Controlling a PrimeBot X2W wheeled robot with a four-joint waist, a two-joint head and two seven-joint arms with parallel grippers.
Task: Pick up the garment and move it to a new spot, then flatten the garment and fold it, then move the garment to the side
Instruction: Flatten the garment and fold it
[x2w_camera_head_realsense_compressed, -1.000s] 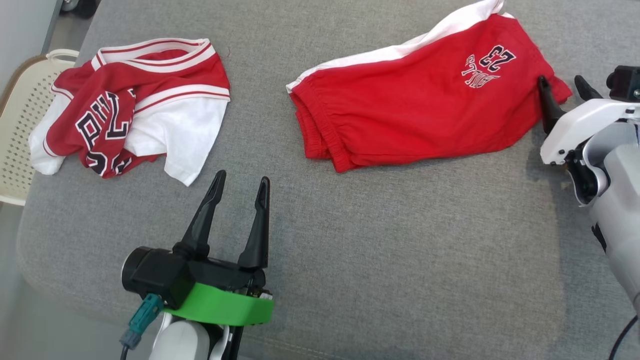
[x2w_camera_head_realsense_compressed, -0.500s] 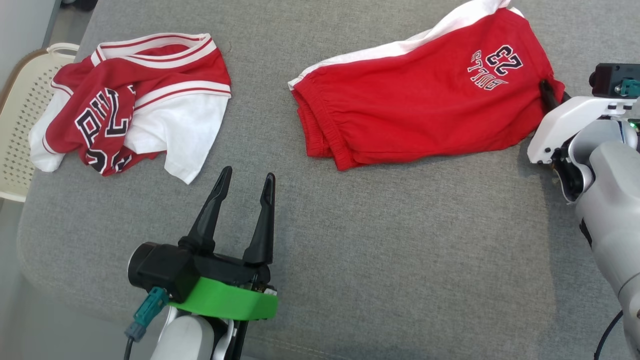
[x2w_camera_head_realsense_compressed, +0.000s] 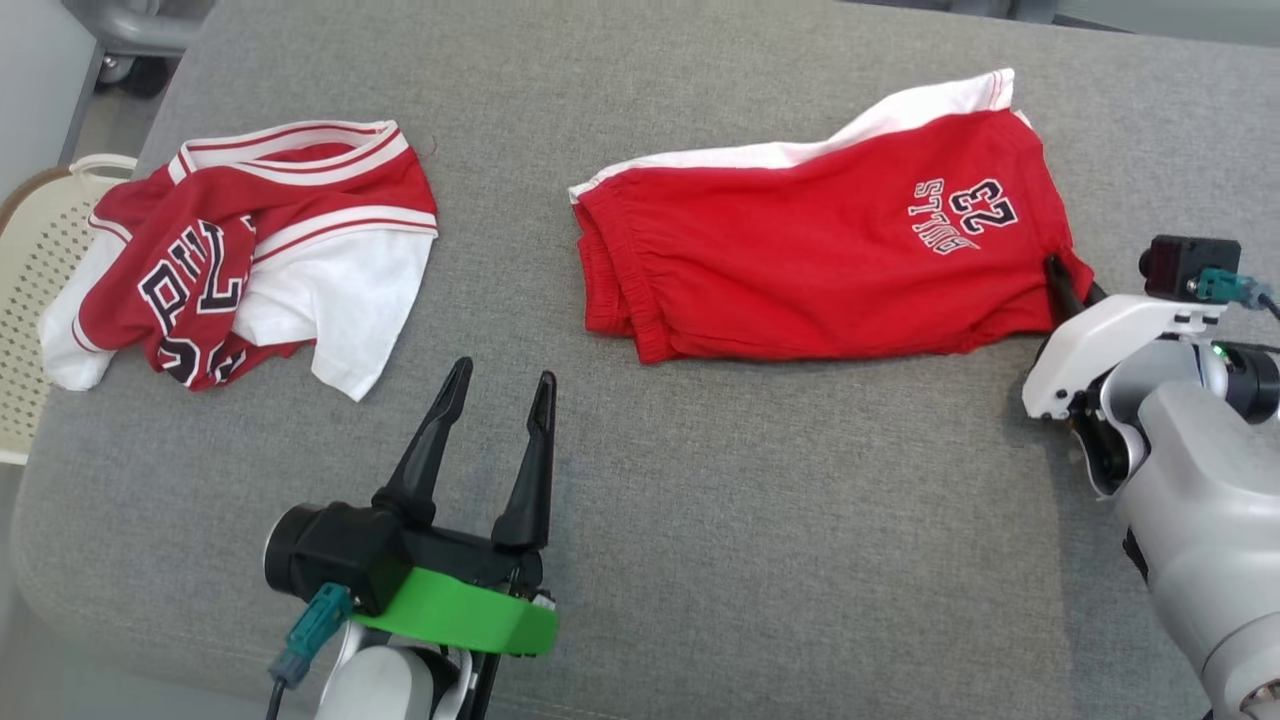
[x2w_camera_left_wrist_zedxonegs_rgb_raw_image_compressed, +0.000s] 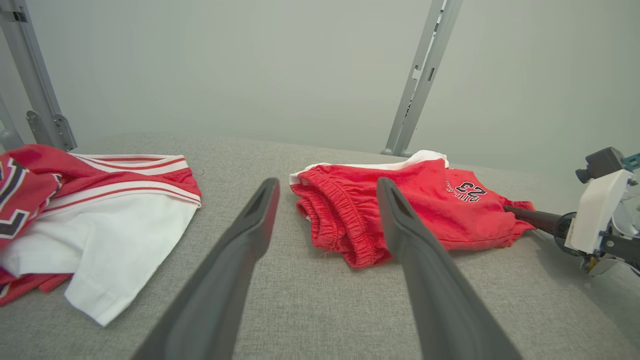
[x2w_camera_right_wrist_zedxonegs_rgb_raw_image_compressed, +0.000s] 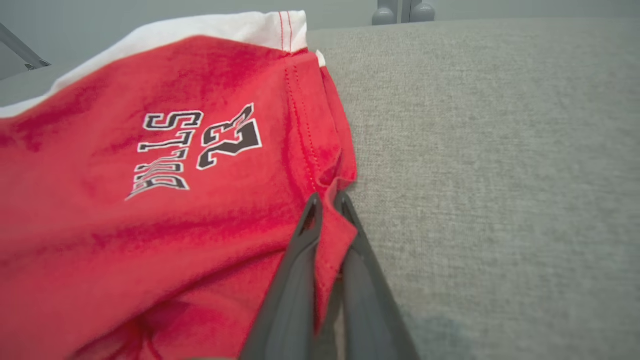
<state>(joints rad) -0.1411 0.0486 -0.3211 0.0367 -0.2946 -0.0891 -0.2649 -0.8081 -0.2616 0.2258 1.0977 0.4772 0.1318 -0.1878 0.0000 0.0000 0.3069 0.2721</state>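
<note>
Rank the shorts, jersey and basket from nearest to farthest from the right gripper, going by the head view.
1. Shorts: their right corner is pinched in the shut right gripper.
2. Jersey: crumpled far to the left, across from the shorts.
3. Basket: beyond the jersey, at the view's left edge.

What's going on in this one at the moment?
The robot is working on a pair of red shorts lying on a grey cushioned surface. Its right gripper is shut on the hem corner near the printed number, and the rest of the cloth lies flat. The left gripper hovers open and holds nothing. A crumpled red-and-white jersey lies apart, on the robot's left.
</note>
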